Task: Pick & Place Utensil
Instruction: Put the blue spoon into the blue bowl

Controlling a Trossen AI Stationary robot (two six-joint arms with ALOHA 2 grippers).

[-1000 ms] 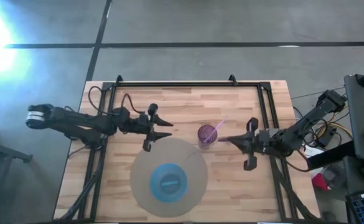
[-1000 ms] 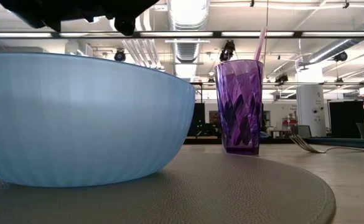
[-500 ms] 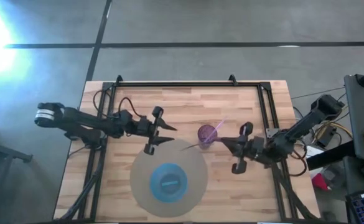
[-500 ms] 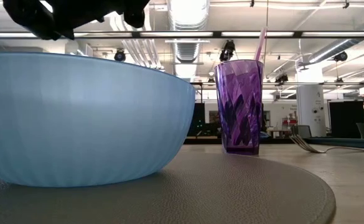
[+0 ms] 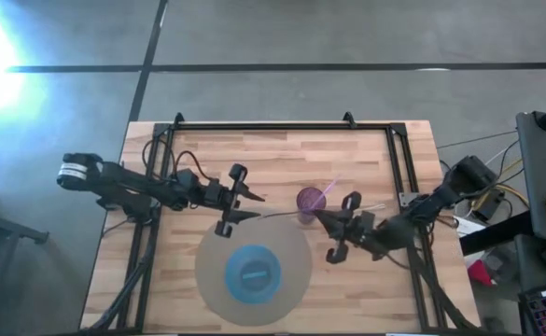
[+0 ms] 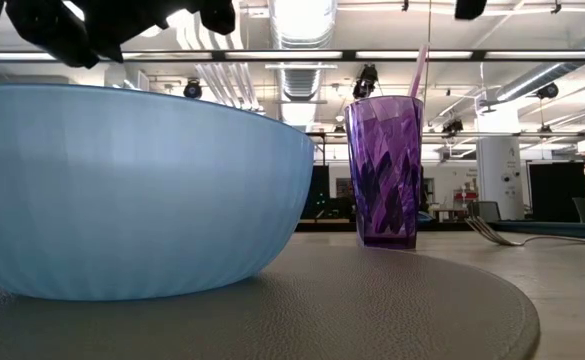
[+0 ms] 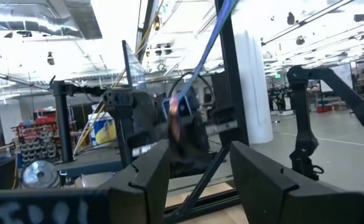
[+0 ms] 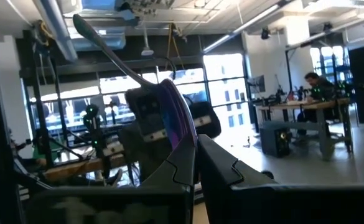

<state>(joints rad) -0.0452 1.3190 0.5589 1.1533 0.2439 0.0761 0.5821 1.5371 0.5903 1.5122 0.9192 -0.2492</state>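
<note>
Meanwhile, the clenched right gripper [image 5: 317,216] points at the fork [image 5: 277,217], just beside it.

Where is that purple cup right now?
Seen from above, the purple cup stands mid-table at the round grey mat's far right edge, between both grippers, a straw inside.

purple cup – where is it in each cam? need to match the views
High view: purple cup stands at table centre, just beyond the grey mat's far right edge, between the two grippers.
Low view: purple cup right of centre, upright, behind the mat, right of the blue bowl.
Left wrist view: cannot tell it apart.
Right wrist view: not clearly in it.
Shared landmark: the blue bowl on the grey mat, in the high and low views.
</note>
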